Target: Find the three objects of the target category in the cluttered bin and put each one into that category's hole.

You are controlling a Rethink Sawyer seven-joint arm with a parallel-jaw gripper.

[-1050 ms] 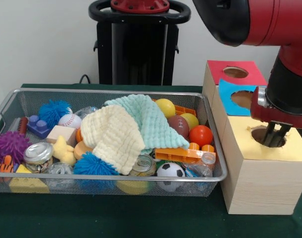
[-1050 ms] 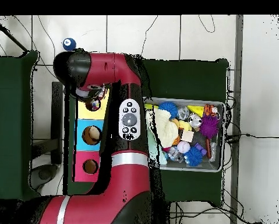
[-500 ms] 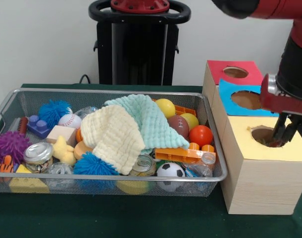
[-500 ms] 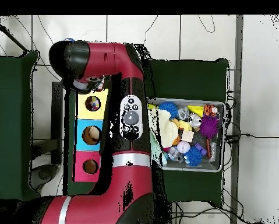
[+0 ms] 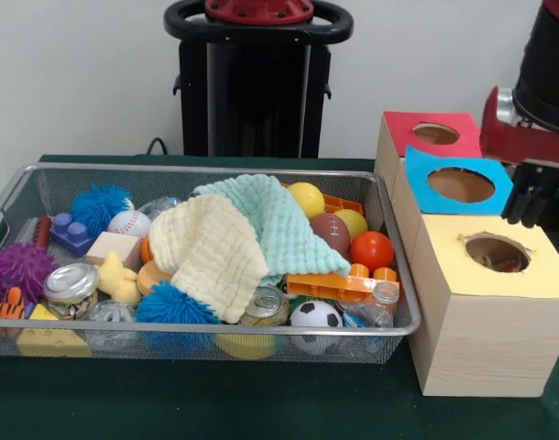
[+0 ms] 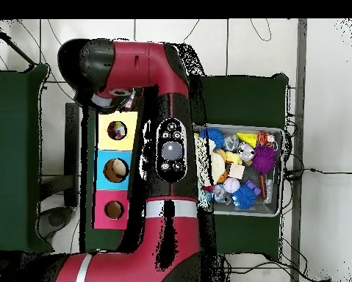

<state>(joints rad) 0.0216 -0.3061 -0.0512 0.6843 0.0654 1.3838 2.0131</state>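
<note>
1. The gripper [image 5: 532, 203] hangs at about 1 o'clock from the yellow hole [image 5: 496, 251]. Its fingers look pressed close together and hold nothing.
2. Something small and colourful lies inside that hole.
3. The balls sit at 3 o'clock in the bin [image 5: 41, 183]. The cloths [image 5: 232, 240] could hide one.
4. A round ball like the orange ball [image 5: 371, 249] might slip and roll away.

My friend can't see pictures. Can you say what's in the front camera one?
A red and black robot gripper hangs above a wooden box with a yellow-topped hole. Beside it, a wire bin holds balls, blocks, cans and two cloths.
</note>
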